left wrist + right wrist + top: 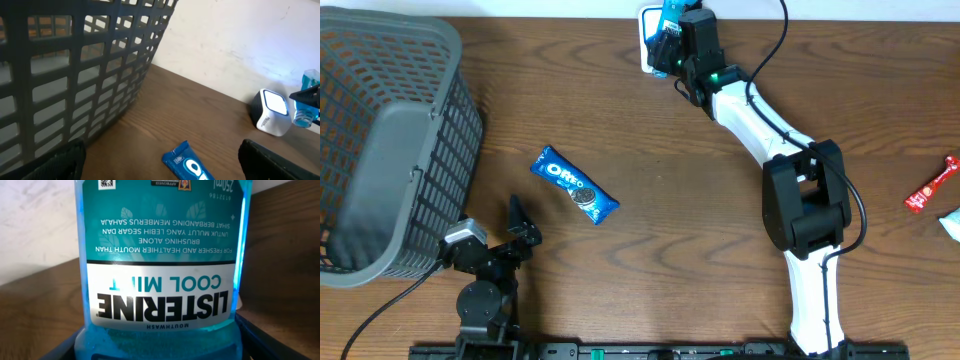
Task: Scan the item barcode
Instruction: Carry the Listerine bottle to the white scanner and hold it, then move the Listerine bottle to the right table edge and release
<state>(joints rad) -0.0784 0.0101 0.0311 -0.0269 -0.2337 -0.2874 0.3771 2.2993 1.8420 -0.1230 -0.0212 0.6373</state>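
A blue Listerine mouthwash bottle (pixel 160 280) fills the right wrist view upside down, label toward the camera, and my right gripper (pixel 160 347) is shut on its body. Overhead, the right gripper (pixel 678 42) holds the bottle (pixel 670 16) at the table's far edge, just over the white barcode scanner (pixel 648 45). In the left wrist view the scanner (pixel 270 112) has its window lit, and the bottle (pixel 306 102) hangs close to its right. My left gripper (pixel 520 232) rests open near the front left, nothing between its fingers (pixel 55 162).
A blue Oreo pack (pixel 574 184) lies flat left of centre, just ahead of the left gripper (pixel 162 162). A grey mesh basket (pixel 390 140) stands at the left. A red wrapper (pixel 931 186) and a pale packet (pixel 950 222) lie at the right edge.
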